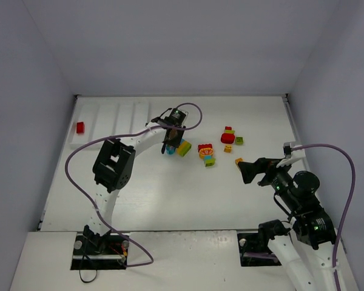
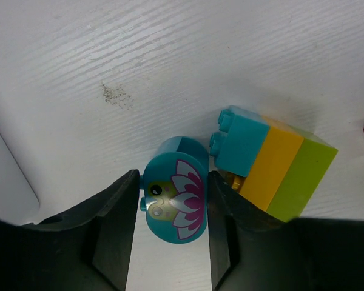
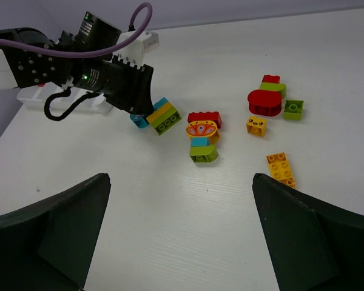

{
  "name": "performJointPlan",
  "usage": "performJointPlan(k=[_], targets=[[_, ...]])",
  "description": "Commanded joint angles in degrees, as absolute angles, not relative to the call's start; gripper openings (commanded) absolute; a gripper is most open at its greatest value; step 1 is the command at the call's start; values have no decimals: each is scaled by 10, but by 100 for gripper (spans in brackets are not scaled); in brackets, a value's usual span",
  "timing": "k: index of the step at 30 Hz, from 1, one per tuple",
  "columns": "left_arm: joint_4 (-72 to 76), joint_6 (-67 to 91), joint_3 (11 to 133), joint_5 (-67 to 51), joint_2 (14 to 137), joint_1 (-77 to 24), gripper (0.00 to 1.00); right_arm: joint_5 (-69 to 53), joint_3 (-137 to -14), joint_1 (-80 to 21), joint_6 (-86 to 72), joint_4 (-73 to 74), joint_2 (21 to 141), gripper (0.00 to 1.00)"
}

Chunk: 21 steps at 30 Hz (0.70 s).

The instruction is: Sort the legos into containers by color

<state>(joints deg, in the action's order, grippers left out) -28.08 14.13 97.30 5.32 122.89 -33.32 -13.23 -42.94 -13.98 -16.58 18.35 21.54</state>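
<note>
My left gripper stands with a finger on each side of a rounded cyan brick printed with a frog and lotus, both fingers touching it. In the top view the gripper is just right of the white tray. A cyan-yellow-green clump lies right beside the cyan brick. One red brick lies in the tray's leftmost compartment. My right gripper is wide open and empty, above bare table near a flat yellow brick.
A red-orange-cyan-green clump lies mid-table. Farther right are a red round piece with a green brick, a small green brick and a yellow face brick. Walls enclose the table on three sides.
</note>
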Motion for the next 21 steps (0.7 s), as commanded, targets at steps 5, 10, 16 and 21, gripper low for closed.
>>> performJointPlan(k=[5, 10, 16, 21], targets=[[-299, 130, 994, 65, 1134, -321, 0, -122, -429, -142, -171, 152, 218, 100], [-337, 74, 1004, 98, 1059, -261, 0, -126, -430, -142, -171, 153, 215, 100], [-334, 11, 1012, 94, 1063, -127, 0, -129, -429, -142, -170, 152, 215, 100], [-322, 1, 1048, 83, 1109, -42, 0, -129, -428, -142, -170, 152, 215, 100]])
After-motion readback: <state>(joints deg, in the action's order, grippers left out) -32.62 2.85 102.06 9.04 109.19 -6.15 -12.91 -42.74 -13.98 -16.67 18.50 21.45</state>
